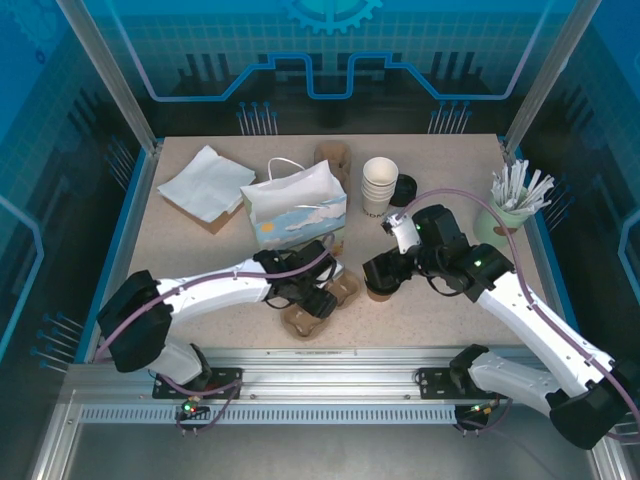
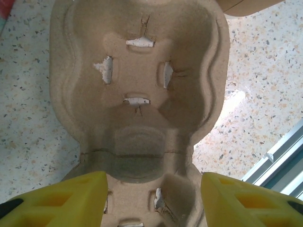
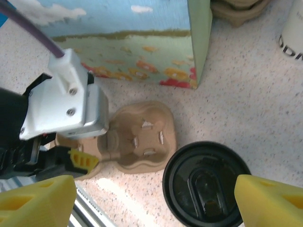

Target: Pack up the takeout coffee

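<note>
Left pincer part-open astride waist of carrier, not clamped: likely to steady it. Right pincer wide above coffee, upright on surface, 3 o'clock of carrier, 5 o'clock of bag; poised for lift.

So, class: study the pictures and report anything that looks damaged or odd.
The pulp cup carrier looks worn: the four tabs in its cup well are frayed white, and a crease runs across its neck.
</note>
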Action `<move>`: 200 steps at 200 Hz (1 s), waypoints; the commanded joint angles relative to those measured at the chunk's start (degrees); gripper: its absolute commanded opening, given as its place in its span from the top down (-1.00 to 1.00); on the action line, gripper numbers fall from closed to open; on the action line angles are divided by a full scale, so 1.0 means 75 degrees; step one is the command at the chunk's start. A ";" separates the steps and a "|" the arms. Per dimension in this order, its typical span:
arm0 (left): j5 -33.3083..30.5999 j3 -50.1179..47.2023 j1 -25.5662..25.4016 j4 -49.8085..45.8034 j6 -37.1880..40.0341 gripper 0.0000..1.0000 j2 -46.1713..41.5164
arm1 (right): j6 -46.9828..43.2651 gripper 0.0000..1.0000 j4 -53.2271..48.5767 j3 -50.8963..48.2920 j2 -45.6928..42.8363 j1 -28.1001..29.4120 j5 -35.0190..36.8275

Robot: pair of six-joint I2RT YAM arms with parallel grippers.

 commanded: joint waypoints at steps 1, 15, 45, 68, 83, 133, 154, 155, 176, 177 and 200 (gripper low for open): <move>-0.0067 0.0281 -0.0058 -0.0344 -0.0276 -0.11 0.0185 | 0.0111 -0.77 -0.0875 0.0203 0.0120 -0.0082 -0.0470; -0.0106 0.0316 -0.0062 -0.0361 -0.0290 -0.11 0.0278 | 0.0064 -0.77 -0.0938 0.0170 0.0136 -0.0077 -0.0460; -0.0163 0.0388 -0.0067 -0.0448 -0.0302 -0.12 0.0496 | 0.0063 -0.77 -0.0797 0.0105 0.0112 -0.0086 -0.0431; -0.0303 0.0502 -0.0133 -0.0563 -0.0273 -0.11 0.0596 | 0.0063 -0.77 -0.0728 0.0102 0.0175 -0.0081 -0.0473; -0.0368 0.0564 -0.0149 -0.0614 -0.0233 -0.11 0.0657 | 0.0063 -0.77 -0.0687 0.0073 0.0194 -0.0076 -0.0487; -0.0658 0.0725 -0.0260 -0.0752 -0.0230 -0.07 0.0961 | 0.0088 -0.77 -0.0610 -0.0052 0.0137 -0.0073 -0.0478; -0.0800 0.0787 -0.0291 -0.0831 -0.0224 -0.06 0.1024 | 0.0092 -0.77 -0.0616 -0.0097 0.0113 -0.0078 -0.0438; -0.0810 0.0782 -0.0291 -0.0828 -0.0222 -0.06 0.1024 | 0.0095 -0.77 -0.0613 -0.0101 0.0107 -0.0077 -0.0441; -0.0796 0.0787 -0.0293 -0.0825 -0.0273 -0.04 0.1065 | 0.0098 -0.77 -0.0610 -0.0151 0.0048 -0.0075 -0.0435; -0.0790 0.0787 -0.0291 -0.0831 -0.0270 -0.04 0.1068 | 0.0104 -0.77 -0.0610 -0.0152 0.0045 -0.0075 -0.0433; -0.0816 0.0789 -0.0322 -0.0807 -0.0287 -0.03 0.1136 | 0.0110 -0.77 -0.0588 -0.0192 0.0007 -0.0078 -0.0430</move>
